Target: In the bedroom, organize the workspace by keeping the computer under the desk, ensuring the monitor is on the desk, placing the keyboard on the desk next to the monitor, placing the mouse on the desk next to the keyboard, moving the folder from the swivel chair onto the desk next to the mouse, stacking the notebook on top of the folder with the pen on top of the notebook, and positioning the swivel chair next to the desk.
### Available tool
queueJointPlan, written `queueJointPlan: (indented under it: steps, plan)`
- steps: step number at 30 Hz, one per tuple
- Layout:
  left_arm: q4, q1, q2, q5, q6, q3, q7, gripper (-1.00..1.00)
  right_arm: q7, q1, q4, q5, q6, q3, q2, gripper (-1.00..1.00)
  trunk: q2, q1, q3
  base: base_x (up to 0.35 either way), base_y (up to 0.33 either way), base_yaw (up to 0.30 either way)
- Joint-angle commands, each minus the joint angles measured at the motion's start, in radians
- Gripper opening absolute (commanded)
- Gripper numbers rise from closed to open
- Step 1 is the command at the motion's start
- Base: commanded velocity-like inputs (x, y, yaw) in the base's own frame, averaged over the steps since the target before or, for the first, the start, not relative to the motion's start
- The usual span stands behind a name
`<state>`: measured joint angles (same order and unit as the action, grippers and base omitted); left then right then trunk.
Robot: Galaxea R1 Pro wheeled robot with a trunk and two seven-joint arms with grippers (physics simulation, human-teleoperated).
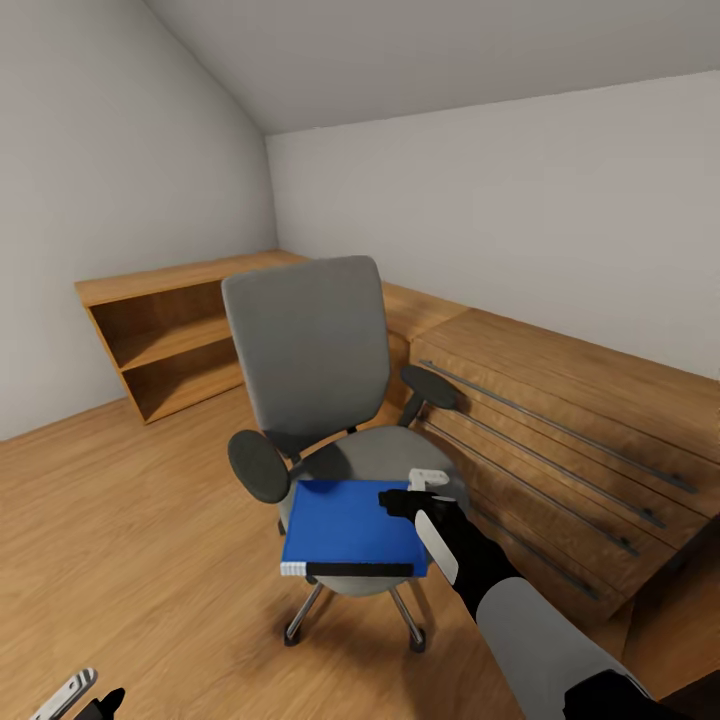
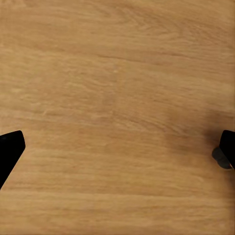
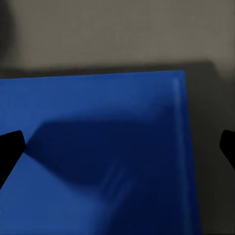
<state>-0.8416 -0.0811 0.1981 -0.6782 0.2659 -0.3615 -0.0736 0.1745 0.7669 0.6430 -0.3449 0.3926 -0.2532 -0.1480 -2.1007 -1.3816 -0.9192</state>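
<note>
From the head camera, the chair [image 1: 325, 400] stood at the middle of the view, its tall grey back toward the corner of the room, black armrests out at 9 and 3 o'clock. The folder [image 1: 350, 528] lay flat on the seat, its dark edge and white spine end overhanging the front lip at 6 o'clock. The right gripper [image 1: 412, 492] hung above the folder's far right corner — the arm reached in from 5 o'clock. Low oak shelves [image 1: 165, 335] stood at 10 o'clock of the chair, oak drawers [image 1: 560, 440] at 3 o'clock, both against grey-white walls. The left gripper [image 1: 85, 700] showed at the bottom left edge, over bare wood floor [image 1: 130, 540].

In the left wrist view, two dark fingertips [image 2: 9, 151] sat wide apart at the frame's sides, released, nothing between them but floor [image 2: 117, 107].

In the right wrist view, the fingertips [image 3: 10, 149] were likewise spread wide and grasped nothing. The folder [image 3: 107, 156] lay beneath them, with the gripper's shadow across its blue cover — whether the tips touched it could not be told. Grey seat [image 3: 112, 34] showed past the folder's edges.
</note>
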Motion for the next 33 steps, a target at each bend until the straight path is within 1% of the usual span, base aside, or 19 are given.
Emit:
queueJointPlan:
  steps: [1,11,24,33]
  plan:
    - [-0.002,0.0,0.0,-0.011,0.006,0.0,-0.006,1.0,0.01,0.0,-0.051,-0.016,0.003,-0.006,0.001,1.0,0.0,0.0,-0.001,0.0,0.0,0.0]
    - [-0.002,0.0,0.0,-0.012,0.006,0.001,-0.005,1.0,0.011,0.0,-0.05,-0.015,0.003,-0.004,0.001,1.0,0.0,0.0,-0.001,-0.137,0.0,0.0]
    - [-0.002,0.0,0.0,-0.012,0.006,0.001,-0.006,1.0,0.01,0.0,-0.047,-0.014,0.003,-0.004,0.001,1.0,0.0,0.0,-0.001,-0.019,0.0,0.0]
    - [-0.002,0.0,0.0,-0.012,0.006,0.001,-0.006,1.0,0.01,0.0,-0.045,-0.014,0.003,-0.003,0.005,1.0,0.0,0.0,-0.001,-0.09,0.0,0.0]
